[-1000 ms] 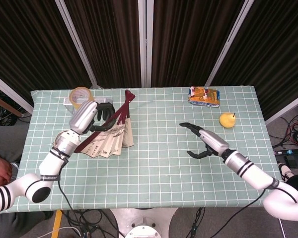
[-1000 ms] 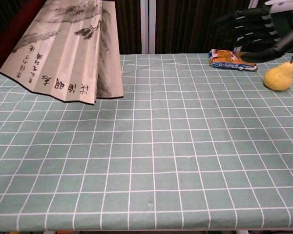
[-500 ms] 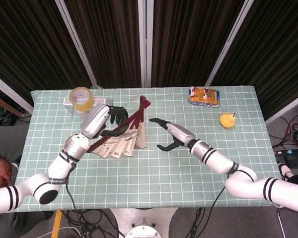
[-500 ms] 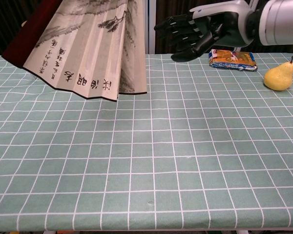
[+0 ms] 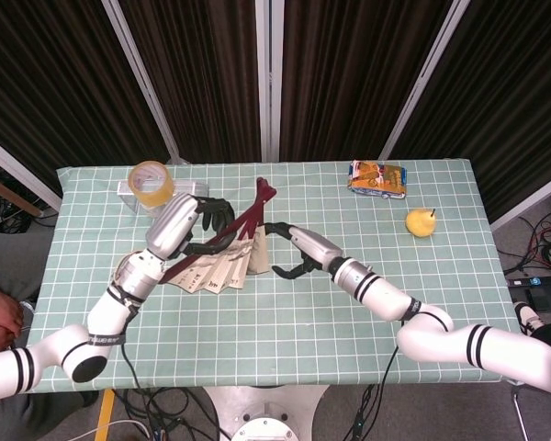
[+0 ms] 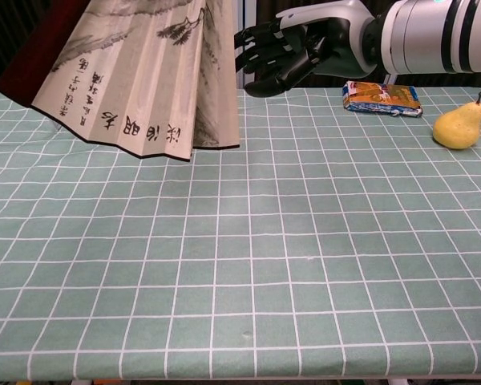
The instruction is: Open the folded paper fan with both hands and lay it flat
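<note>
Paper fan [image 6: 136, 76], partly spread, shows cream pleats with ink painting and dark red guards, gripped near its pivot by the left robot hand [image 5: 207, 220] above the table's [image 5: 285, 322] left half. Its ribs run from the far pivot toward the near-left, pleated edge lowest. The right robot hand [image 6: 284, 56] hovers just beside the fan's right edge, fingers apart and empty, with bare table nearer the camera.

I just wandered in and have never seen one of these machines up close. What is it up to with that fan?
The robot is opening a paper fan. Its left hand holds the fan, partly spread, lifted above the checked table. Its right hand is open right beside the fan's free edge and has not gripped it. A pear, a snack packet and a tape roll sit untouched.
</note>
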`<state>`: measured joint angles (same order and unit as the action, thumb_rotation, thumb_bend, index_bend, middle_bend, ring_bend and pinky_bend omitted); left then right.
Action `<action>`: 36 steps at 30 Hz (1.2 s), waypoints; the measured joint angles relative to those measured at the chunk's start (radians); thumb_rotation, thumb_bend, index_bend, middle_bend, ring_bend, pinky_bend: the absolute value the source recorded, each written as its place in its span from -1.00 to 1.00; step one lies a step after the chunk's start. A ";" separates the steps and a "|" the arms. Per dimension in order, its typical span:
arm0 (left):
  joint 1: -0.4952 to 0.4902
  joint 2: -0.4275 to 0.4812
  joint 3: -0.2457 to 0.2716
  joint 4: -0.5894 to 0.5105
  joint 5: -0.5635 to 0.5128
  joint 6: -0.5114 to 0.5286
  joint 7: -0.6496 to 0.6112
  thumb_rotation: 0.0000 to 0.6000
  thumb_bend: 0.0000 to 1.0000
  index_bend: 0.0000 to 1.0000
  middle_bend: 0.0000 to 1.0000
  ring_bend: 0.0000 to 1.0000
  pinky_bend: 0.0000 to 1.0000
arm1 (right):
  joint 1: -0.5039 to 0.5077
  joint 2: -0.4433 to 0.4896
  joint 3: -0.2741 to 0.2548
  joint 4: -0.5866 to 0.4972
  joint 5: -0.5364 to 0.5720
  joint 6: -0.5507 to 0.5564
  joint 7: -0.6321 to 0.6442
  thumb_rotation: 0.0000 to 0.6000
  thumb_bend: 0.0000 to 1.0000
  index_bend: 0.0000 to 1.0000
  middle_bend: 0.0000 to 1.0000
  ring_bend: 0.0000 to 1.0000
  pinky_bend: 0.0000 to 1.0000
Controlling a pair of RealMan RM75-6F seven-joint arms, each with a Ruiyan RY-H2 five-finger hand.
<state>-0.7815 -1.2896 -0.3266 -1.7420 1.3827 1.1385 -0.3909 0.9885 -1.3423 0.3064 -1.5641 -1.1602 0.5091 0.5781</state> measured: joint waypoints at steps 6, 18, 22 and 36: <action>0.007 0.007 0.001 -0.008 0.012 0.008 -0.024 1.00 -0.18 0.19 0.42 0.30 0.37 | 0.005 -0.002 0.013 0.000 0.000 -0.026 0.023 1.00 -0.25 -0.67 -0.65 -1.00 -1.00; 0.012 0.019 -0.010 -0.036 0.018 0.012 -0.096 1.00 -0.18 0.19 0.42 0.30 0.37 | 0.012 0.011 0.073 -0.008 -0.077 -0.138 0.180 1.00 -0.29 -0.37 -0.57 -1.00 -1.00; 0.010 0.021 -0.012 -0.040 0.025 0.012 -0.100 1.00 -0.18 0.19 0.41 0.30 0.37 | 0.023 0.015 0.083 -0.005 -0.080 -0.164 0.195 1.00 -0.29 -0.09 -0.49 -0.98 -1.00; 0.009 0.036 -0.002 -0.040 0.031 -0.003 -0.110 1.00 -0.18 0.19 0.41 0.30 0.36 | 0.050 0.017 0.056 -0.008 0.051 -0.104 0.045 1.00 -0.26 0.32 -0.28 -0.79 -1.00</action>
<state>-0.7722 -1.2537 -0.3281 -1.7822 1.4139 1.1350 -0.5004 1.0386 -1.3252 0.3621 -1.5721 -1.1088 0.4051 0.6232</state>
